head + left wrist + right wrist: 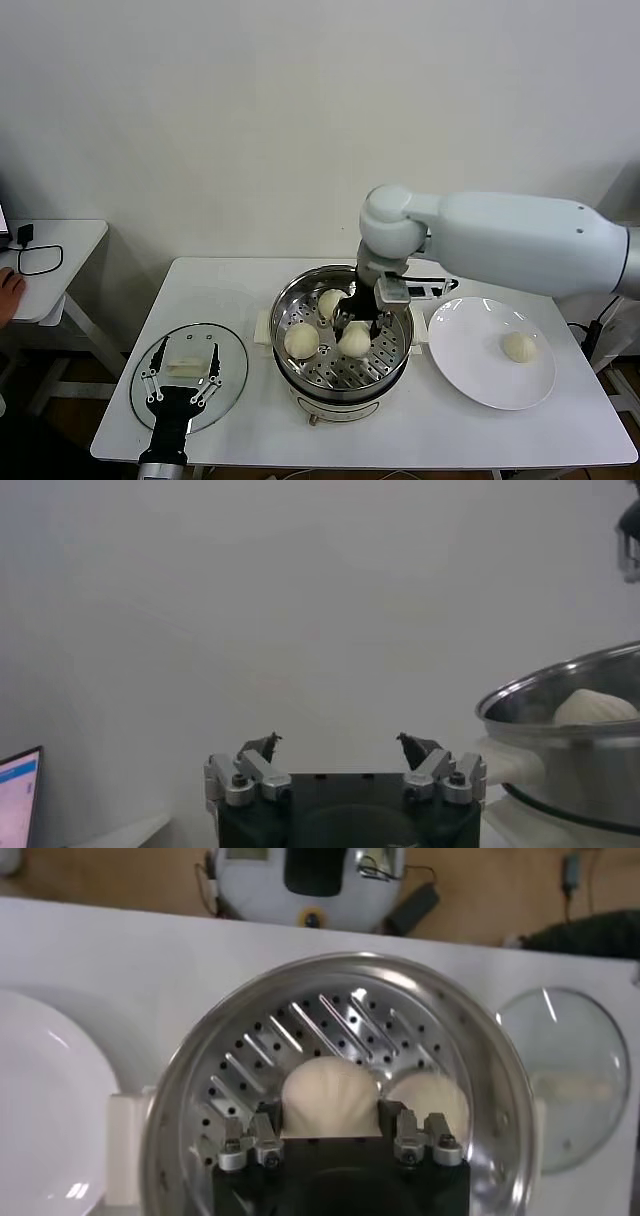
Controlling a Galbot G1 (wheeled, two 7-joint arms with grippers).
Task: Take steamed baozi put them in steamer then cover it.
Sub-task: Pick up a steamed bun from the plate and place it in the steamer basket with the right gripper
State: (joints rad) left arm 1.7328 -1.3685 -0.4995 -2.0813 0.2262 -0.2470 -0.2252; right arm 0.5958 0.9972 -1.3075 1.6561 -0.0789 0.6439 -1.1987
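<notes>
R gripper (357,322) is down inside the steamer (290,312), fingers clamped on either side of a baozi (330,1098). In the R wrist view the bun sits right betw the two finger mounts, filling the gap, resting on or just above the perforated tray (300,1033) – can't tell which. In the head view that held bun (355,340) is at the front-centre of the tray, under the wrist.

2 more buns already in the pot: one (301,341) just to the robot's L of the gripper, near the held one, and one (331,302) further back, partly hidden by the fingers. 4th bun (519,347) lies alone on the white plate (470,360), on the R side of the table (230,285), well apart from the gripper.

L gripper (181,380) hangs over the cover (232,375), fingers spread wide w/ nothing betw them. The glass lid lies flat on the table, L of the steamer, its cream handle (188,366) sitting betw the spread fingers in the head view; contact can't be judged. L wrist view shows the fingertips (263,747) apart & the steamer wall off to one side.
</notes>
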